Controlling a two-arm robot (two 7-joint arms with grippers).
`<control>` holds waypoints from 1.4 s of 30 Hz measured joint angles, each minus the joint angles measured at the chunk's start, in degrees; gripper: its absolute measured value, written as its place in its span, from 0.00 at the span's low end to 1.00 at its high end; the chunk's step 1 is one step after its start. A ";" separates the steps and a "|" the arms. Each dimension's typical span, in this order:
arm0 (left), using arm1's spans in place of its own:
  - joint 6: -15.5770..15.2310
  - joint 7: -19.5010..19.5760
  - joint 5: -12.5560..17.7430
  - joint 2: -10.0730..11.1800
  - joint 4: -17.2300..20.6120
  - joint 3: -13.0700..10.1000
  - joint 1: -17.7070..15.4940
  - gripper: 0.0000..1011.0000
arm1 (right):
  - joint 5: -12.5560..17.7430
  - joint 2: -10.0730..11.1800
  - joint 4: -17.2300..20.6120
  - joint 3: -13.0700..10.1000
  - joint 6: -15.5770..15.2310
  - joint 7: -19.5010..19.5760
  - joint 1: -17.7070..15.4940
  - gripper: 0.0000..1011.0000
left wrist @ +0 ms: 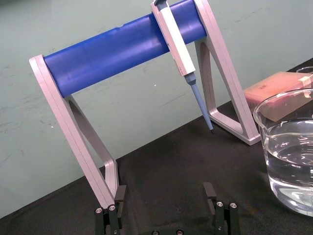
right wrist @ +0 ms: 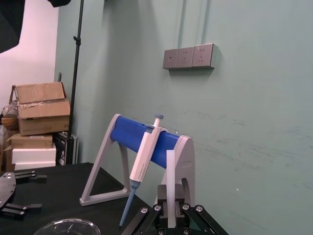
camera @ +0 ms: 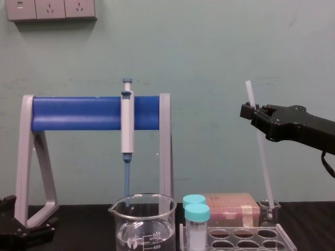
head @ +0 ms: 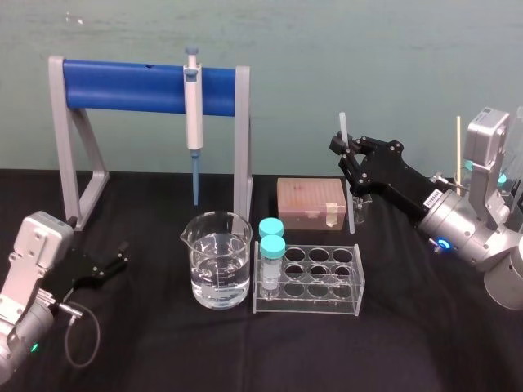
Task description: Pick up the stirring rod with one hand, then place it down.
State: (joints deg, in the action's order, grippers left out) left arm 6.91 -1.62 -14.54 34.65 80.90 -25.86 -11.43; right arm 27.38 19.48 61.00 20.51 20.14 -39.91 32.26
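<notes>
The stirring rod (head: 350, 204) is a thin translucent-white stick standing almost upright at the right of the table. My right gripper (head: 344, 152) is shut on its upper part, with a short piece of rod sticking out above the fingers. In the chest view the stirring rod (camera: 264, 162) runs down from the right gripper (camera: 249, 112) in front of a small glass beaker (camera: 269, 212). The right wrist view shows the stirring rod (right wrist: 170, 183) rising between the pads. My left gripper (head: 122, 255) rests low at the table's left side, open and holding nothing, as the left wrist view shows of the left gripper (left wrist: 165, 196).
A grey stand with a blue bar (head: 139, 86) holds a pipette (head: 194, 114) at the back left. A big beaker of water (head: 216, 261), a clear tube rack (head: 315, 278) with two blue-capped tubes and a pink tip box (head: 310, 204) stand mid-table.
</notes>
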 joint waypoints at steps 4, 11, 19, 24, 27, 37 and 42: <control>0.00 0.00 0.00 0.00 0.00 0.00 0.00 0.99 | 0.00 0.00 0.00 0.00 0.00 0.00 0.00 0.08; 0.00 0.00 0.00 0.00 0.00 0.00 0.00 0.99 | -0.03 0.00 0.00 0.00 0.01 0.00 0.00 0.08; 0.00 0.00 0.00 0.00 0.00 0.00 0.00 0.99 | 0.18 -0.24 -0.13 0.14 0.11 -1.39 -0.06 0.08; 0.00 0.00 0.00 0.00 0.00 0.00 0.00 0.99 | 0.76 -0.45 -0.58 0.41 -0.06 -2.51 -0.06 0.08; 0.00 0.00 0.00 0.00 0.00 0.00 0.00 0.99 | 1.01 -0.55 -0.97 0.72 -0.32 -3.00 0.03 0.08; 0.00 0.00 0.00 0.00 0.00 0.00 0.00 0.99 | 0.91 -0.50 -1.67 1.27 -0.89 -3.05 0.10 0.08; 0.00 0.00 0.00 0.00 0.00 0.00 0.00 0.99 | 0.87 -0.62 -2.84 1.47 -0.84 -3.39 0.39 0.08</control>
State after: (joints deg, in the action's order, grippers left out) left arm 6.91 -1.62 -14.55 34.65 80.90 -25.86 -11.43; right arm 28.25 18.85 58.16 21.98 19.30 -43.30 32.65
